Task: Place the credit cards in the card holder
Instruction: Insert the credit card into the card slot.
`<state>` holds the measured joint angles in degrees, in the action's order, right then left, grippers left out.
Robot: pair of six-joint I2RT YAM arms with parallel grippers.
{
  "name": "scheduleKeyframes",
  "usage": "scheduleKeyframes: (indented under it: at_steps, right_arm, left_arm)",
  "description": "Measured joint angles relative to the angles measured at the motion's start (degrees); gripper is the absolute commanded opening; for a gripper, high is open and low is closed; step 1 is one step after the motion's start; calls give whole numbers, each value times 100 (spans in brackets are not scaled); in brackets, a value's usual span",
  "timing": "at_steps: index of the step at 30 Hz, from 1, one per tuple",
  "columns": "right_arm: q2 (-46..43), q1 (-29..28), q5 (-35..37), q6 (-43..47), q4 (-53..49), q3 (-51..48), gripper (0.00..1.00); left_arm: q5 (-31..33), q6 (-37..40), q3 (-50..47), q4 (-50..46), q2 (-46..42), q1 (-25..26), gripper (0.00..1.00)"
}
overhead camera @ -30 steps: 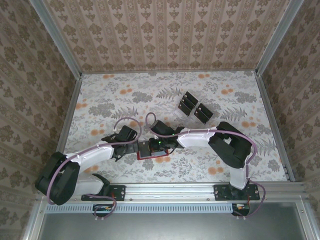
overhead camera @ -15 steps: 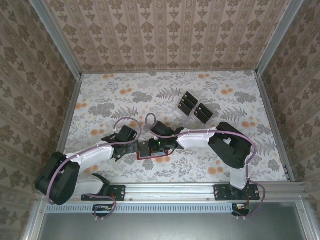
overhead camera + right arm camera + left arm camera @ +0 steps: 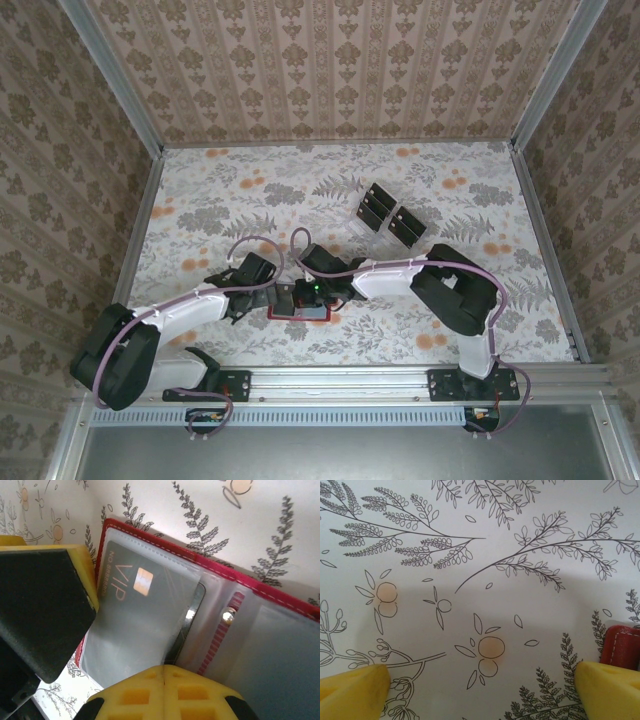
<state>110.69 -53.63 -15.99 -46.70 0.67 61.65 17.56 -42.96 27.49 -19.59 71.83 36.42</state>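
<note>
**Right gripper shut at the edge of the open card holder**

Right gripper first: we see its two yellow fingers pressed flat together, tips at the near edge of the open card holder. Whether anything thin sits between them we cannot tell. Just beyond the tips, a clear pocket holds a grey credit card marked VIP. It has a small chip and lies tilted under the plastic. A dark sliver runs along that card's right side, down toward the fingertips. Further right we see a metal snap stud beside a red ribbed strip, then another greyish pocket.

The holder lies spread open on the floral table, near its front edge and between the two arms.

Left gripper hangs close over the table with its fingers spread wide. A red stitched corner of the holder sits just beside its right finger.

From above, we see the other credit cards as dark stacks farther back on the table, well apart from the holder.
</note>
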Motion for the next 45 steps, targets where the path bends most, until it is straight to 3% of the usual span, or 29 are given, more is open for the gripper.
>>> scheduleKeyframes:
  at_steps: [21, 32, 45]
  right_arm:
    - [-678, 85, 101, -61, 131, -485, 0]
    - [-584, 50, 293, 55, 39, -621, 0]
    - [-378, 391, 496, 592, -590, -157, 0]
  left_arm:
    - [44, -33, 79, -643, -986, -129, 100]
    - [22, -28, 101, -723, -1019, -133, 100]
    - [-81, -24, 101, -719, -1019, -133, 100]
